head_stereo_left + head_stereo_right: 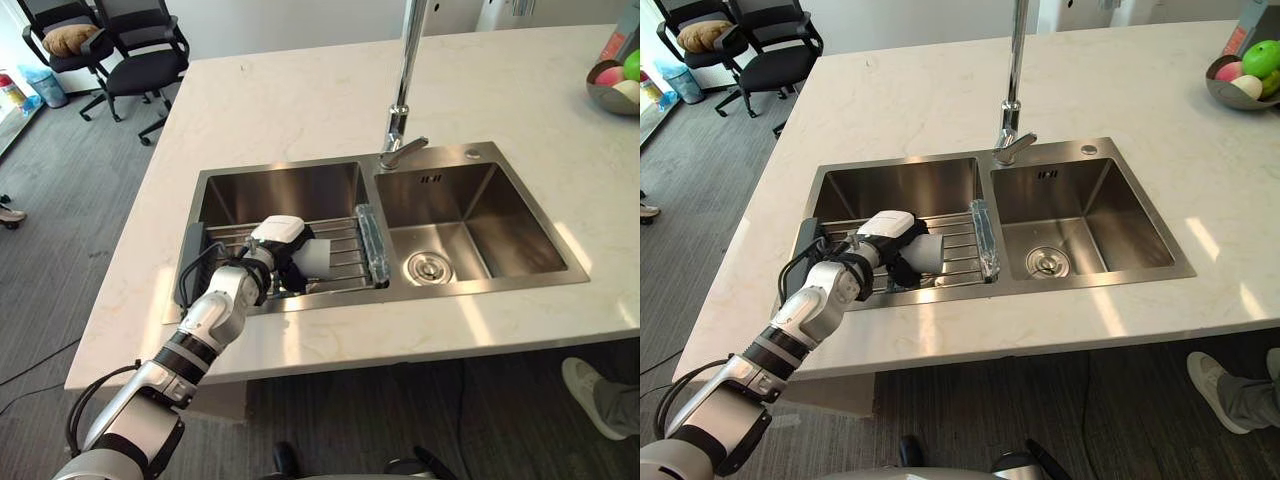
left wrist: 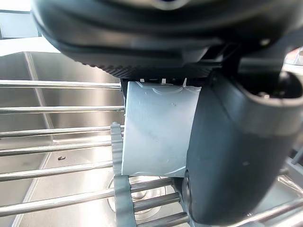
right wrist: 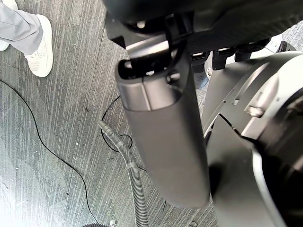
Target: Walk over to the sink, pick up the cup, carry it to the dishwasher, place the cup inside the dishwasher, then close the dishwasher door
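In the left basin of the sink, toward its front edge: left hand, fingers and thumb curled round the cup. The cup is white and lies on its side on the wire rack spanning that basin. Right basin: 1 drain. Sink's rear edge, centre: faucet. Countertop, far right corner: fruit bowl. Right hand: over carpeted floor; open and empty.

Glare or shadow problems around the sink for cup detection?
Left eye view: bright light patches on the countertop in front of the sink, sheen on its steel basins; the cup reads pale against the dark left hand. Left wrist view: cup evenly lit, thin highlights on the rack bars.
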You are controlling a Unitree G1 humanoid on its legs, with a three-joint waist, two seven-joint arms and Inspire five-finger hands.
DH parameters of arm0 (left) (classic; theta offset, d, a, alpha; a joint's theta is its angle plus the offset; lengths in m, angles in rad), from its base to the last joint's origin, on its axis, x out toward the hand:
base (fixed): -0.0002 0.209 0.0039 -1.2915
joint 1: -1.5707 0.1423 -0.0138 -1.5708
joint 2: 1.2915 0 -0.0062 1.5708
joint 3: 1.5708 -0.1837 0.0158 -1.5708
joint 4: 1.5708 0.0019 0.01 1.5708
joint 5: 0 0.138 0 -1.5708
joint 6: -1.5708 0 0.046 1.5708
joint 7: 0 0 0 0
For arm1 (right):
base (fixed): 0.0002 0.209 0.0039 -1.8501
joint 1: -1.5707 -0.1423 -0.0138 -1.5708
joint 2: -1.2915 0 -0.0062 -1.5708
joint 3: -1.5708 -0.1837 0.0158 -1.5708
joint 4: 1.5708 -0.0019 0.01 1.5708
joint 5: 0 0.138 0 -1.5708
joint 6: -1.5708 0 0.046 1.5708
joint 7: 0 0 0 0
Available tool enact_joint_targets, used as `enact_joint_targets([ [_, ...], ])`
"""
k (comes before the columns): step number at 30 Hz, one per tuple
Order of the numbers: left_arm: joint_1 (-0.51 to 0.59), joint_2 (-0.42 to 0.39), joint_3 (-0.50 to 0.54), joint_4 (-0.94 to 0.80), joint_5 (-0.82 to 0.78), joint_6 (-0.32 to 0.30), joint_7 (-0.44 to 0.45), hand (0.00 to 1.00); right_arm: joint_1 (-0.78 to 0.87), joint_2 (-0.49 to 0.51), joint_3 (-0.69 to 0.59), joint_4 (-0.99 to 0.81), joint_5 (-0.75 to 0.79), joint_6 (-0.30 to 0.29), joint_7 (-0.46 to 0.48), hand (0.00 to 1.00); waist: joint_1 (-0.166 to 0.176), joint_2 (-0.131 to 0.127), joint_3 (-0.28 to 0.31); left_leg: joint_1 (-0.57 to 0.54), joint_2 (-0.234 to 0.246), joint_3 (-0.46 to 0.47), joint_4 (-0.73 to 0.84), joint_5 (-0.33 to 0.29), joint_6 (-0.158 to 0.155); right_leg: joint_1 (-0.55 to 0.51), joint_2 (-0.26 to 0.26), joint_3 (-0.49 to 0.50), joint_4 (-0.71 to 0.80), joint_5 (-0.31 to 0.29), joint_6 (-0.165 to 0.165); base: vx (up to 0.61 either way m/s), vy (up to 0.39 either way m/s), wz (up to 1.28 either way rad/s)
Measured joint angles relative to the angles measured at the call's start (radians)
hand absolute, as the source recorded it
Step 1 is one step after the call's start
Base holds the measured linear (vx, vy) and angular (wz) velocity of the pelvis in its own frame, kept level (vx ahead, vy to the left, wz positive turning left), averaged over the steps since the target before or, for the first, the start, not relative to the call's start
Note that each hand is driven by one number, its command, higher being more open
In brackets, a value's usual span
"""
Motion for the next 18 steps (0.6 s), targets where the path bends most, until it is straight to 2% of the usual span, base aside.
enact_joint_targets([
  [2,0.013,0.018,-0.006,0.008,-0.015,-0.044,0.054,0.00,0.000,0.000,0.000,0.000,0.000,0.000,0.000,1.00,0.000,0.000,0.000,0.000,0.000,0.000,0.000,0.000,0.000,0.000,0.000,0.000,0.000,0.000,0.000,0.00,0.000,0.00],
  [4,0.018,0.052,-0.039,0.047,-0.075,-0.117,0.178,0.00,0.001,0.000,0.002,0.000,0.000,0.000,0.001,1.00,0.001,0.000,0.000,0.000,0.000,0.000,0.000,0.000,0.000,0.000,0.000,-0.001,0.000,0.000,0.000,0.00,0.000,0.00],
  [6,0.022,0.067,-0.052,0.069,-0.116,-0.151,0.248,0.00,0.001,0.000,0.003,-0.001,0.000,-0.001,0.002,1.00,0.000,0.000,0.001,-0.001,-0.001,-0.001,0.000,0.000,0.000,0.000,0.000,-0.001,-0.001,0.000,0.000,0.00,0.000,0.00],
  [8,0.041,0.086,-0.073,0.113,-0.200,-0.218,0.444,0.00,0.001,0.000,0.004,-0.003,0.001,-0.011,0.013,1.00,-0.001,0.004,0.008,-0.003,-0.002,-0.003,0.000,0.000,0.001,0.000,-0.002,-0.004,-0.001,0.000,0.000,0.00,0.000,0.02],
  [10,0.048,0.098,-0.075,0.110,-0.220,-0.259,0.542,0.00,0.004,0.001,0.004,-0.002,0.005,-0.018,0.024,1.00,0.000,0.003,0.011,-0.007,-0.004,-0.007,0.000,0.000,0.001,0.000,-0.003,-0.009,-0.001,0.000,0.000,0.00,0.000,0.07],
  [11,0.063,0.106,-0.071,0.100,-0.245,-0.289,0.628,0.00,0.006,0.001,0.004,-0.002,0.005,-0.022,0.035,1.00,0.000,0.002,0.013,-0.010,-0.006,-0.010,0.001,0.000,0.001,0.000,-0.004,-0.014,-0.002,0.001,0.001,0.00,0.000,0.08],
  [13,0.094,0.113,-0.044,0.067,-0.258,-0.326,0.689,0.00,0.010,0.001,0.001,-0.001,0.005,-0.023,0.048,1.00,0.001,0.000,0.015,-0.014,-0.007,-0.014,0.002,0.000,0.002,0.000,-0.004,-0.021,-0.002,0.001,0.001,0.02,-0.012,0.08],
  [14,0.126,0.117,-0.006,0.038,-0.271,-0.373,0.736,0.00,0.014,0.000,-0.006,0.001,0.005,-0.023,0.063,1.00,0.005,0.000,0.015,-0.017,-0.007,-0.018,0.005,0.000,0.002,0.000,-0.003,-0.029,-0.001,0.001,0.001,0.06,-0.035,0.09],
  [16,0.178,0.127,0.068,-0.030,-0.281,-0.440,0.796,0.00,0.022,0.000,-0.024,0.012,0.004,-0.024,0.087,1.00,0.024,0.000,0.015,-0.017,-0.005,-0.023,0.006,0.001,0.002,0.003,-0.001,-0.043,0.005,0.001,0.001,0.05,-0.040,0.11],
  [18,0.220,0.146,0.163,-0.119,-0.319,-0.527,0.872,0.00,0.034,0.001,-0.061,0.025,-0.004,-0.021,0.117,1.00,0.059,0.000,0.015,-0.017,0.000,-0.035,0.007,0.003,0.000,0.004,0.004,-0.070,0.017,0.000,-0.001,0.02,-0.038,0.16],
])
